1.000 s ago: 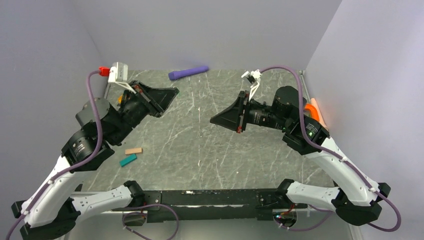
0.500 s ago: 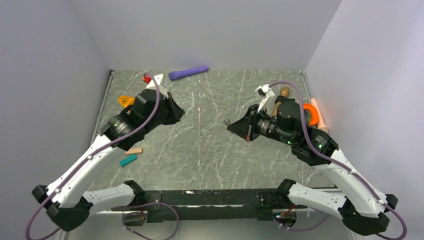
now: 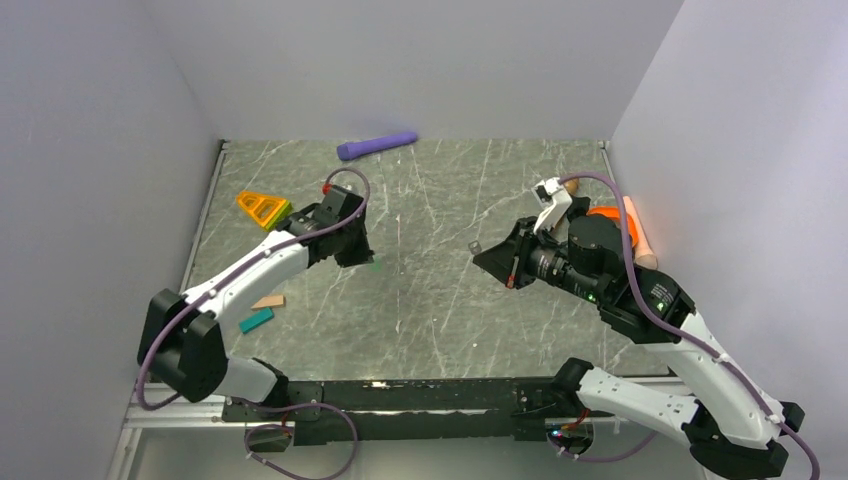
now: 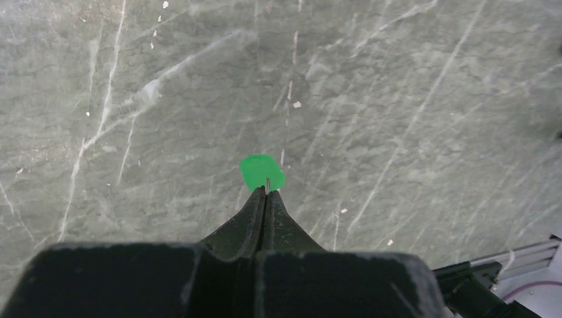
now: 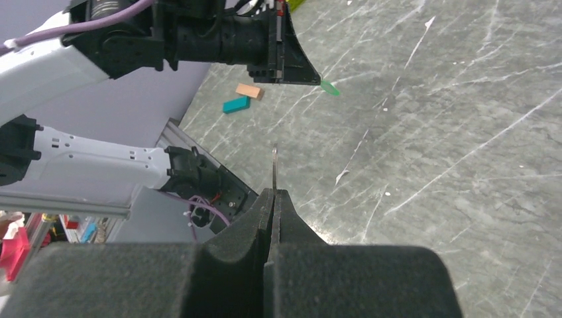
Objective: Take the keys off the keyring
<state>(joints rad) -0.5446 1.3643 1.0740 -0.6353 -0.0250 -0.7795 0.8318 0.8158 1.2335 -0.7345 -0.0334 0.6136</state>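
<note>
Our left gripper [image 4: 266, 197] pinches the key [image 4: 261, 171] by its near edge, just beyond the tips; our right gripper [image 5: 273, 197] pinches the ring [image 5: 274, 164]. The key looks light, stiff and slick; we'd hold its flat faces.

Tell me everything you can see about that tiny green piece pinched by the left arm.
The green piece is tiny, flat and bright green, an oblong with rounded corners, seemingly smooth plastic. The left gripper has its jaws shut on one end; the rest sticks out free. It sits low over the grey marbled table; it does not touch it. It is well apart from the thin metal strip pinched in the right gripper.
</note>
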